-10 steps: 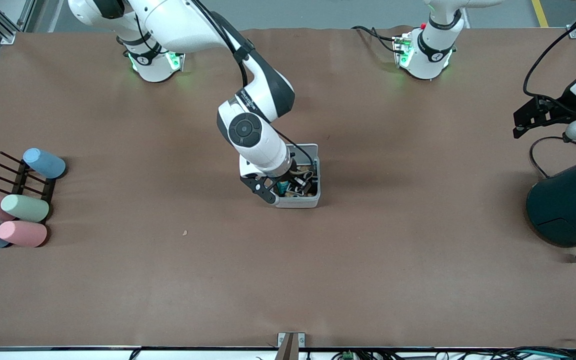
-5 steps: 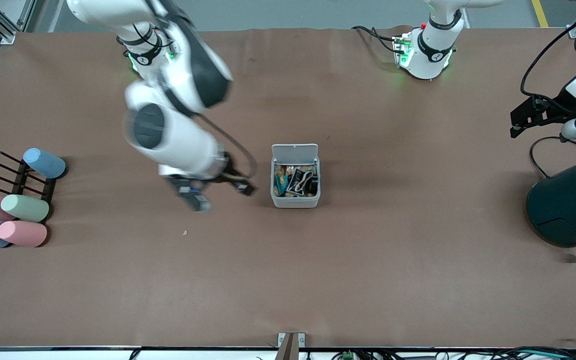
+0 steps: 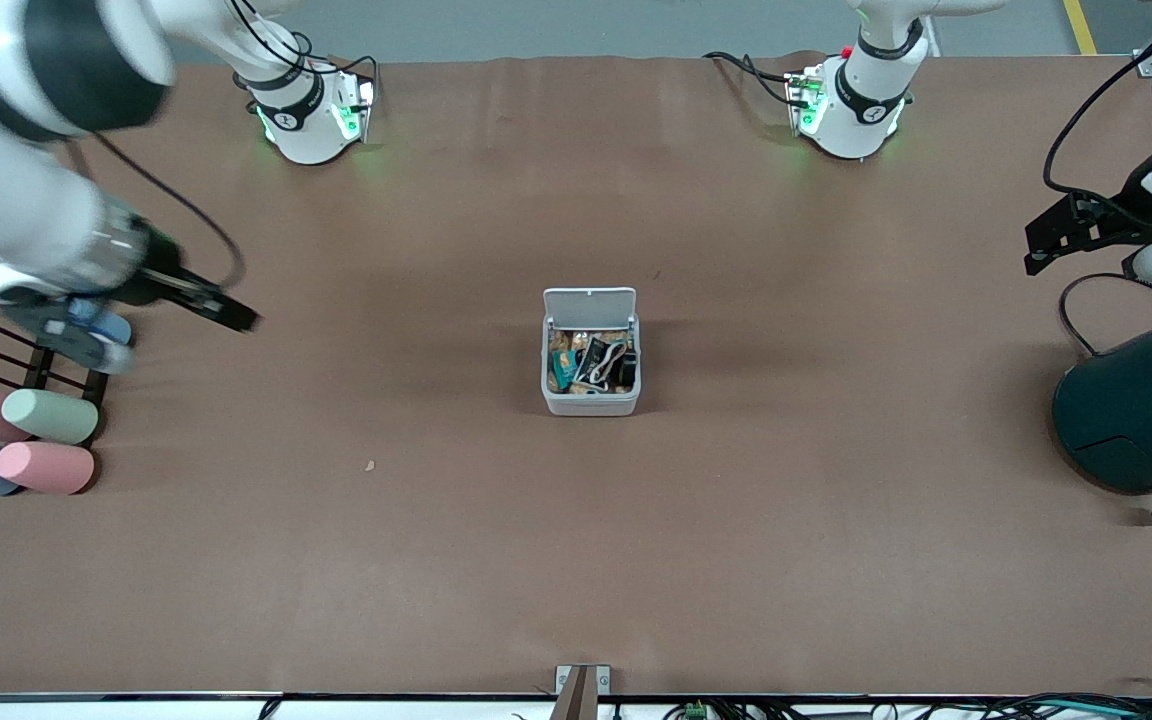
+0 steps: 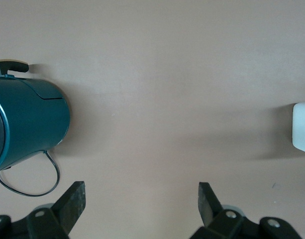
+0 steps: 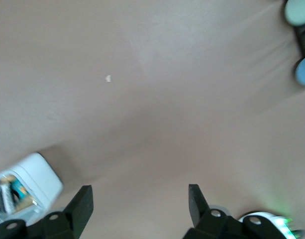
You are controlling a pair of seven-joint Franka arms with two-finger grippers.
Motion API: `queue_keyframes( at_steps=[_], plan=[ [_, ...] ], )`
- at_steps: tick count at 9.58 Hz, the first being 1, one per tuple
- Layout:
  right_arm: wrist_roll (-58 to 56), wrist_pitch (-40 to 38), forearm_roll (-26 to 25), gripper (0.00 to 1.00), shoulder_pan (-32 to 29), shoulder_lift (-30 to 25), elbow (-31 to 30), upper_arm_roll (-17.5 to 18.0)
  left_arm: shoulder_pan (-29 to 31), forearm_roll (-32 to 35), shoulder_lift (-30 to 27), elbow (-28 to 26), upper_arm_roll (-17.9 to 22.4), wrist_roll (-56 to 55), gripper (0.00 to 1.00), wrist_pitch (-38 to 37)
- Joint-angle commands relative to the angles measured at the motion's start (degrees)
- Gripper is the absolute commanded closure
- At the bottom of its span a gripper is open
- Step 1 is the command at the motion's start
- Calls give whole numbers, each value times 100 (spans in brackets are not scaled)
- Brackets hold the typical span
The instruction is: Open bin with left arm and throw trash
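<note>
The white bin (image 3: 591,402) stands mid-table with its lid (image 3: 590,303) tipped up and back. Inside lies the trash (image 3: 593,362): a black packet, a beige loop and other bits mixed together. My right gripper (image 3: 176,335) hangs open and empty over the table at the right arm's end, beside the black rack. In the right wrist view its fingers (image 5: 83,201) frame bare table, and the bin (image 5: 30,180) shows off to one side. My left gripper (image 3: 1071,235) waits open and empty at the left arm's end. Its fingers (image 4: 75,198) frame bare table, with the bin's edge (image 4: 302,127) off to one side.
A black rack (image 3: 41,362) and several pastel cylinders (image 3: 48,415) lie at the right arm's end. A large dark teal round container (image 3: 1141,405) with a cable sits at the left arm's end, under the left gripper. A small crumb (image 3: 369,465) lies nearer the front camera.
My right gripper has come up out of the bin and swung to the right arm's end of the table, its fingers spreading wider. The left arm has barely moved.
</note>
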Motion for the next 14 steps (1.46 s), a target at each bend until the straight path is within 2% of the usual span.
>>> queue_keyframes(
  at_steps=[1,4,12,13,14],
  plan=[
    [-1185,-457,-218,10,-485,-662,-272,111,273,-41,82,107,12,108,0,-94],
    [-3444,-916,-465,1,-987,-743,25,103,399,-33,170,107,21,214,0,-68],
    [-3441,-900,-500,1,-1164,-708,246,164,381,-42,337,309,12,214,0,-68],
    [-3441,-908,-483,1,-1373,-708,255,399,381,-42,337,309,12,214,0,-59],
    [-3441,-874,-517,1,-1888,-708,247,958,381,-50,337,309,12,214,0,-68]
  ],
)
